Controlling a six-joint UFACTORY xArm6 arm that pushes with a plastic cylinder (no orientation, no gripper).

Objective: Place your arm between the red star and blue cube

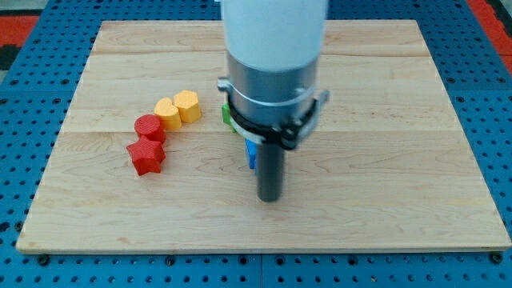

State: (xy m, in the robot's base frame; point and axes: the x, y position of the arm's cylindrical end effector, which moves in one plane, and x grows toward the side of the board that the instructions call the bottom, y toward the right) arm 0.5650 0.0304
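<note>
Pale maple, the board (384,216) sits on a blue pegboard (24,80); toward the view's left a little cluster of blocks lies in a curve: a red star (146,157) lowest, a red cylinder (150,128) touching it just above, then a yellow block (167,113) and a yellow hexagon-like block (188,106) running up toward the view's right; near the centre the arm's grey and white body hides most of what is beneath it; a sliver of the blue cube (251,154) shows just to the view's left of the dark rod, and a bit of a green block (227,114) peeks out higher up, its shape impossible to tell; the tip (270,198) rests on the wood slightly below and to the view's right of the blue cube, close beside it, and well apart from the red star; there is no gripper on this arm, so nothing is clenched or released, only a bare rod; to my eye the positioning step is not yet done, since the tip stands on the cube's far side from the star; the next move seems to call for sliding toward the view's left, passing below the blue cube without nudging it, and stopping in the open wood between the two
</note>
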